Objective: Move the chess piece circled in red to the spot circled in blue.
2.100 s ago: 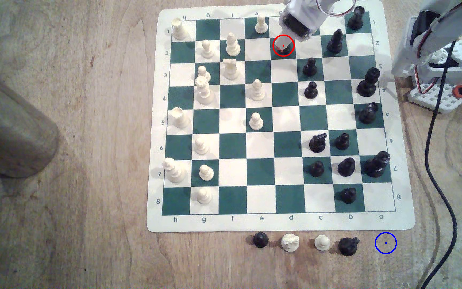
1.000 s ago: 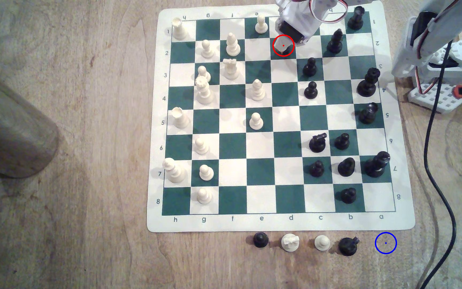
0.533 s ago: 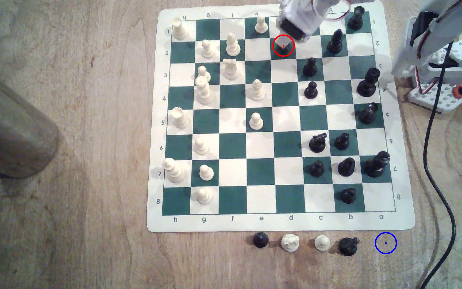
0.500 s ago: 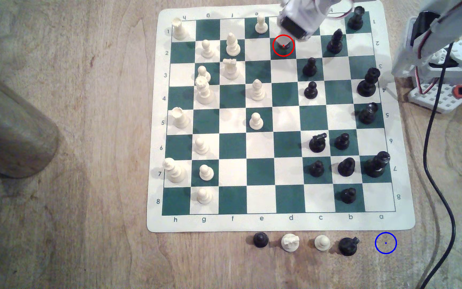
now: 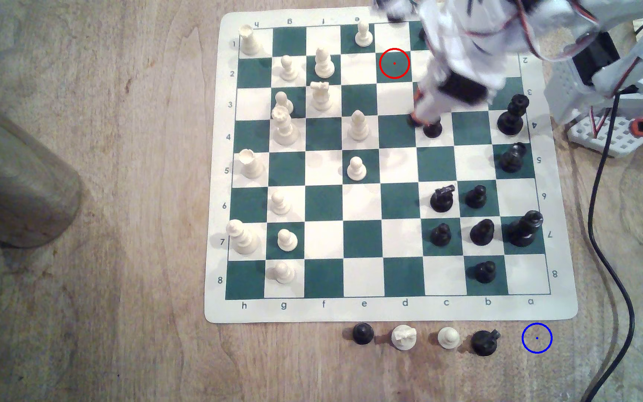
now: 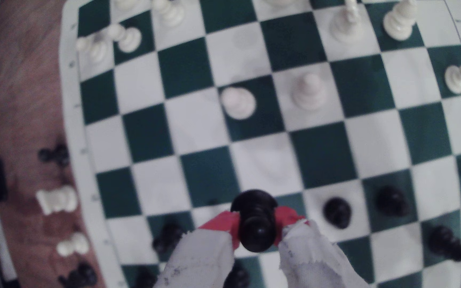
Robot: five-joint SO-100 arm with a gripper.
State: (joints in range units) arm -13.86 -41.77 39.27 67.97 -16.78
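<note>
White arm (image 5: 463,50), red-tipped gripper (image 6: 257,221), cloth-wrapped fingers (image 6: 201,260).

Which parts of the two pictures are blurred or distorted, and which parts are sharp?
Exterior view: the arm and gripper are smeared by motion, while the chessboard and the blue-ringed spot stay sharp. Wrist view: the held black pawn between the fingers is fairly clear, the board lines curve near the edges, and the far white pieces look soft.

Glossy black pawn (image 6: 255,221), green-and-white board (image 5: 401,201)
</note>
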